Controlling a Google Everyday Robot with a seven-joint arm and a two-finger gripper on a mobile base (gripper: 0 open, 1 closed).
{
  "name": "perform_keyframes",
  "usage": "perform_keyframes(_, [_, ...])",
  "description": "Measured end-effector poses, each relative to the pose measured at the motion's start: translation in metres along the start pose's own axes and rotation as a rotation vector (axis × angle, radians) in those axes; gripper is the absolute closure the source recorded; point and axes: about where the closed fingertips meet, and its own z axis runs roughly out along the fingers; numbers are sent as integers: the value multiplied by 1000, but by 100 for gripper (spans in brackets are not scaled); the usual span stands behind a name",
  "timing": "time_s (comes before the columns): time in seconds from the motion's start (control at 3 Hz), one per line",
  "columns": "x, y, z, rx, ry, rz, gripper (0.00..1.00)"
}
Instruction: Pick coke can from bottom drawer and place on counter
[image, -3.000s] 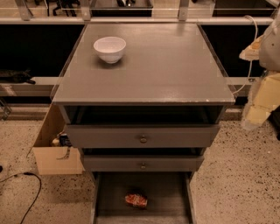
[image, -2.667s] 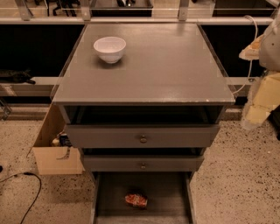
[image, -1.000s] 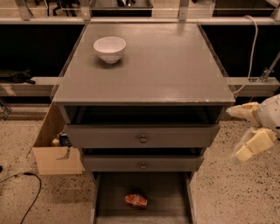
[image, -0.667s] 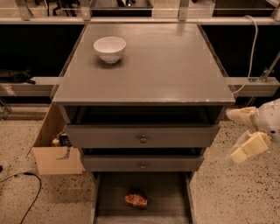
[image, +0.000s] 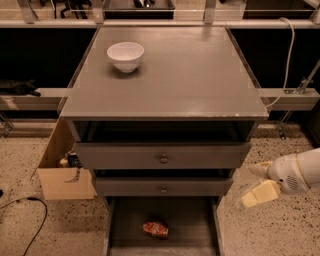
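The coke can (image: 155, 229) lies on its side on the dark floor of the bottom drawer (image: 127, 220), roughly midway between the side walls. Its lettering cannot be read and its shape looks uneven. The drawer is pulled out, and its front is cut off by the lower edge of the view.

The gripper (image: 247, 185) hangs off the counter's (image: 175, 80) front right corner, down at the level of the two upper drawers and well apart from the can. Its two pale fingers (image: 260, 194) are spread with bare floor between them, gripping nothing. The arm behind it is cut off at the right edge.

A white bowl (image: 125, 55) stands upright near the counter's rear left corner. The upper drawers are pushed in, each with a brass knob (image: 163, 159). The gap under the counter's front edge is too dark to see into. An open cardboard box (image: 62, 172) sits beside the cabinet's left side, its contents hard to make out.
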Motion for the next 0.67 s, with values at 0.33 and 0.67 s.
perform_keyframes(0.33, [30, -15, 30, -6, -10, 80, 0])
perform_keyframes(0.67, [51, -25, 49, -6, -25, 118, 0])
